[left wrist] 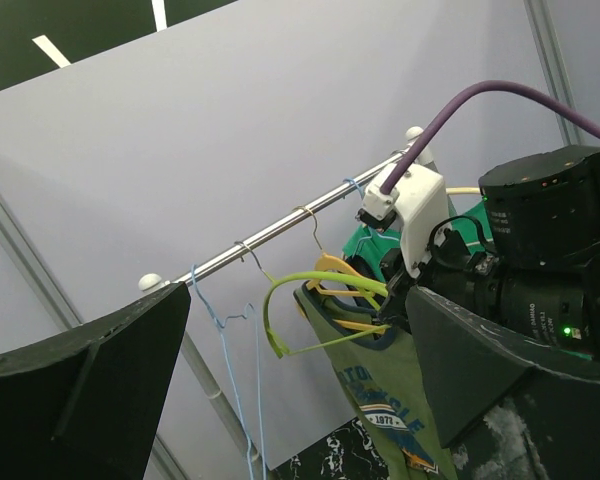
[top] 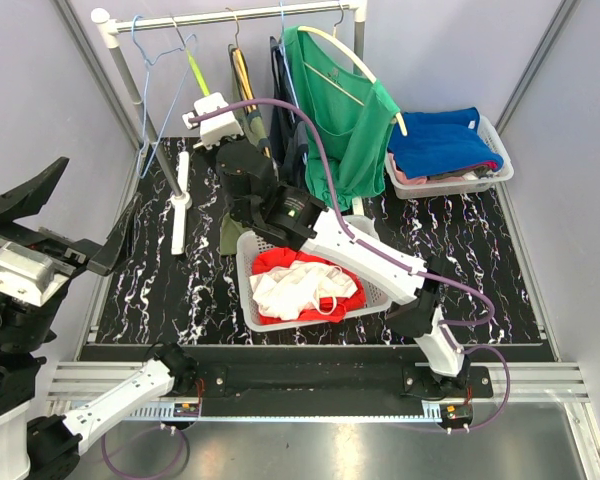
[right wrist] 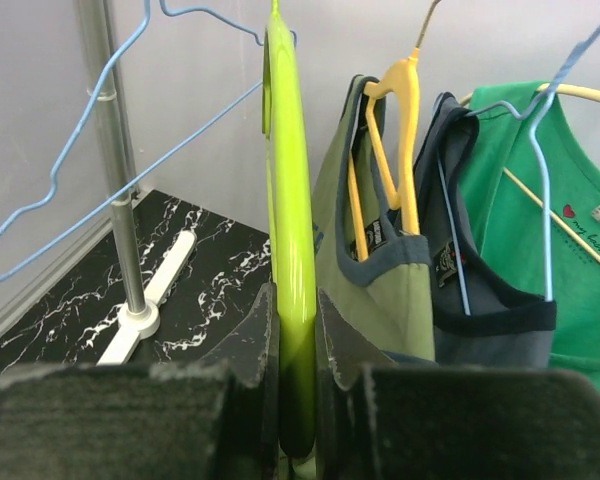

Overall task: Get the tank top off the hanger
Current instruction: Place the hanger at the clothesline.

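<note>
The right gripper [right wrist: 295,312] reaches to the left part of the silver clothes rail [top: 230,17], its two dark fingers pinched tight on the bottom of a lime-green plastic hanger [right wrist: 290,200], which hangs edge-on between them. Just right of that hanger hangs the olive-green tank top with dark trim [right wrist: 380,290], its straps draped over a yellow plastic hanger [right wrist: 405,130]. Next along the rail, further right, a navy tank top [right wrist: 480,300] sits on a thin blue wire hanger [right wrist: 540,180], then a bright green T-shirt [top: 345,110]. A bare blue wire hanger [top: 155,70] dangles at the rail's left end.

The left gripper [top: 98,188] is held up at the left side, well apart from the clothes, fingers spread wide with nothing between them.

On the black marbled table [top: 460,250], a white slatted basket [top: 245,262] of red and white cloth sits near the arms, and a second white basket [top: 500,150] of blue garments sits at the far right
</note>
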`<action>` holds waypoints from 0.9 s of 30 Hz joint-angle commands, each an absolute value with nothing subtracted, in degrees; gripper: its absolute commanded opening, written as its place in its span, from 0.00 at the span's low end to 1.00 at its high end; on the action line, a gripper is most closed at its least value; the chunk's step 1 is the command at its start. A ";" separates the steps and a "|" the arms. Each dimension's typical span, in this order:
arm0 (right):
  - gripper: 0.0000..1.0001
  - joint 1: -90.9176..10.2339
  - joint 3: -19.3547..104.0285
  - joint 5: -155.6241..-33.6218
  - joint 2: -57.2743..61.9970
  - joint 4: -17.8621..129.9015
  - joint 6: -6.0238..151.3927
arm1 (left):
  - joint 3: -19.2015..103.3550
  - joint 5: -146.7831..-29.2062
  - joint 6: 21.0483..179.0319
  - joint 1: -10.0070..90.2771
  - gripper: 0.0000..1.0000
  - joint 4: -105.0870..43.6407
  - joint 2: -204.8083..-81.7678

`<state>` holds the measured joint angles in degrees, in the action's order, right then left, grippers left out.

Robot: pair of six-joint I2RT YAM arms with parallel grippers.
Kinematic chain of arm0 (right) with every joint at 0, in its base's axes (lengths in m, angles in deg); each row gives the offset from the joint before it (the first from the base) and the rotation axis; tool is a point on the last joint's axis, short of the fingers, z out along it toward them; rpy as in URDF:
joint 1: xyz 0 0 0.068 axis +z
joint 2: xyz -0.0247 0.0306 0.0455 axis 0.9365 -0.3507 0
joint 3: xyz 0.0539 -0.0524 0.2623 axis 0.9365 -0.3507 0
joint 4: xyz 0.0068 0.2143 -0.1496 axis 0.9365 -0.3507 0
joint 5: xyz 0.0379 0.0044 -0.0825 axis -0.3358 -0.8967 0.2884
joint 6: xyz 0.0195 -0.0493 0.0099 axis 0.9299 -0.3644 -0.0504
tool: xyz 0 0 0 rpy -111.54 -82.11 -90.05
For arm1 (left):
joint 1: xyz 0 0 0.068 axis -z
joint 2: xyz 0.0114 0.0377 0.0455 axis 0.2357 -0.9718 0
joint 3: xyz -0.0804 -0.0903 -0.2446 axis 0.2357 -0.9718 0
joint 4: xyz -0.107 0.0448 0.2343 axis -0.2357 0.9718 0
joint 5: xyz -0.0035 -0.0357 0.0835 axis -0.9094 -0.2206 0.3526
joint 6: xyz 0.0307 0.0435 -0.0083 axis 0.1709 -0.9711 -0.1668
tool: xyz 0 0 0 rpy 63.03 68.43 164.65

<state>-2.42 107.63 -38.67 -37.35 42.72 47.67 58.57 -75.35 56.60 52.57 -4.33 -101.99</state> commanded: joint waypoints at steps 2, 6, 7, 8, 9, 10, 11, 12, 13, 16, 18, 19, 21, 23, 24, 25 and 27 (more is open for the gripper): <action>0.00 -3.11 113.48 -40.57 -37.49 44.49 48.03 | 57.97 -73.85 56.82 52.57 0.99 -6.65 -101.02; 0.00 -3.11 113.31 -41.19 -36.88 43.61 49.08 | 57.18 -73.58 56.64 52.57 0.99 -7.00 -100.49; 0.00 -3.11 113.04 -41.28 -36.62 43.52 49.69 | 56.92 -73.49 56.47 52.57 0.99 -7.09 -100.32; 0.00 -3.02 112.26 -41.28 -35.83 43.43 49.78 | 56.75 -73.32 56.56 52.57 0.99 -7.09 -100.23; 0.00 -3.11 111.81 -41.45 -35.48 43.52 49.96 | 56.66 -73.32 56.47 52.57 0.99 -7.17 -100.23; 0.00 -3.02 111.46 -41.37 -35.21 43.43 50.14 | 56.39 -73.32 56.47 52.66 0.99 -7.26 -100.05; 0.00 -3.11 111.20 -41.37 -34.95 43.52 49.88 | 56.22 -73.32 56.47 52.57 0.99 -7.35 -100.05; 0.00 -3.02 111.37 -41.37 -35.12 43.61 49.61 | 56.30 -73.32 56.47 52.66 0.99 -7.52 -100.05; 0.00 -3.02 111.54 -41.02 -35.30 43.61 48.91 | 56.13 -73.32 56.56 52.57 0.99 -7.61 -100.05; 0.00 -3.02 111.90 -40.75 -36.26 43.61 48.82 | 56.48 -73.41 56.64 52.57 0.99 -7.79 -100.23; 0.00 -3.20 110.94 -40.66 -36.26 43.43 49.43 | 56.48 -73.23 56.56 52.57 0.99 -7.88 -100.23; 0.00 -3.03 110.50 -40.84 -36.26 43.34 50.13 | 56.48 -73.23 56.56 52.57 0.99 -7.79 -100.23; 0.01 -3.02 109.35 -41.27 -36.44 42.99 51.36 | 56.57 -73.14 56.38 52.57 0.99 -7.79 -100.23; 0.26 -3.11 109.08 -42.15 -36.70 42.21 53.82 | 56.74 -73.14 56.56 52.57 0.99 -7.79 -100.40; 0.34 -3.02 109.43 -43.46 -36.88 40.55 54.61 | 56.74 -73.14 56.47 52.66 0.99 -7.88 -100.49; 0.42 -2.94 109.96 -44.00 -37.05 39.49 56.53 | 56.66 -73.14 56.47 52.57 0.99 -7.88 -100.49; 0.52 -2.76 111.72 -45.66 -37.67 36.42 58.13 | 56.74 -73.23 56.47 52.57 0.99 -7.97 -100.66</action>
